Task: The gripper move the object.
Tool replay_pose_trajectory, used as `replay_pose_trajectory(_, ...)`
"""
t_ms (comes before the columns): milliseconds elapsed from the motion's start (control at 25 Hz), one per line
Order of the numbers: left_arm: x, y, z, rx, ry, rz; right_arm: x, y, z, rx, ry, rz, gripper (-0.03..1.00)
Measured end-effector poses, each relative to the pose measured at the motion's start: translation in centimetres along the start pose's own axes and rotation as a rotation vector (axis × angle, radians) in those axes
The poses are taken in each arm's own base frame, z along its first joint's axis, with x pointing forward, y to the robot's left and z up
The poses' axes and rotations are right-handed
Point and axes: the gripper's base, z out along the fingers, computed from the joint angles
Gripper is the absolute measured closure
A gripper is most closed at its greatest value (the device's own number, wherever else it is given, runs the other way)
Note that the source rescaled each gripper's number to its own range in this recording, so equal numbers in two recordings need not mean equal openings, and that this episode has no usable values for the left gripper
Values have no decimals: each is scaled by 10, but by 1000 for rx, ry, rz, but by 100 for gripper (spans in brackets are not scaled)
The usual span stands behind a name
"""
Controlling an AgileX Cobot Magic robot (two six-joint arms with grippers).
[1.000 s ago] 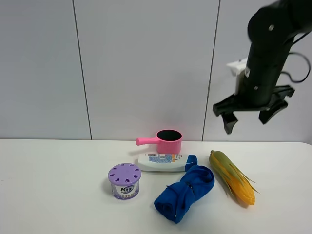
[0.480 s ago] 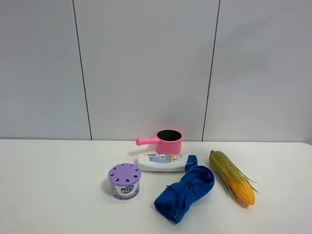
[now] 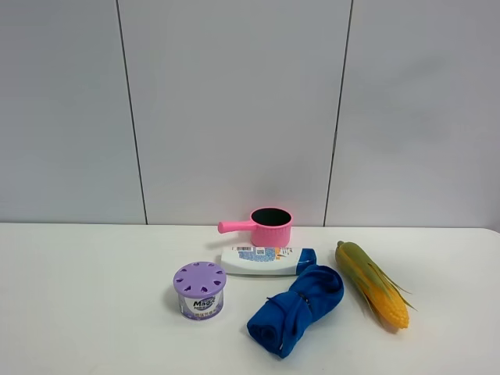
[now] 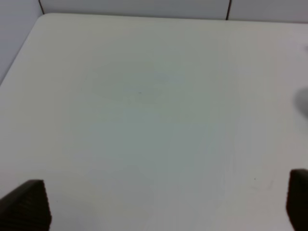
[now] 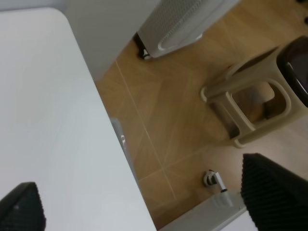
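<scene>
The ear of corn, yellow kernels partly in green husk, lies on the white table at the right, next to a rolled blue cloth. Neither arm shows in the exterior view. In the left wrist view my left gripper is open and empty over bare table, with only its two black fingertips showing. In the right wrist view my right gripper is open and empty above the table's edge and the floor beyond it. The corn shows in neither wrist view.
A purple-lidded can stands left of the cloth. A white bottle lies behind it, and a pink pot stands near the wall. A beige plastic stool and a white appliance stand on the wooden floor.
One second ago the right arm hung open above the corn at the upper right of the exterior view; it has since left that view. The objects on the table have not moved.
</scene>
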Motion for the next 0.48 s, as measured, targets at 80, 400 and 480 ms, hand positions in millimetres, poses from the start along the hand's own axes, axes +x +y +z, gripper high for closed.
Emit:
replay_pose_trajectory(80,0,0,0,0,0,0,8,-13,-20,-1,-31,26,31)
replay_pose_trajectory(400,0,0,0,0,0,0,76,-57,-91,-7,-228,114,31)
replay_pose_trajectory(480,0,0,0,0,0,0,104,-57,-90,-11,-224,112,31)
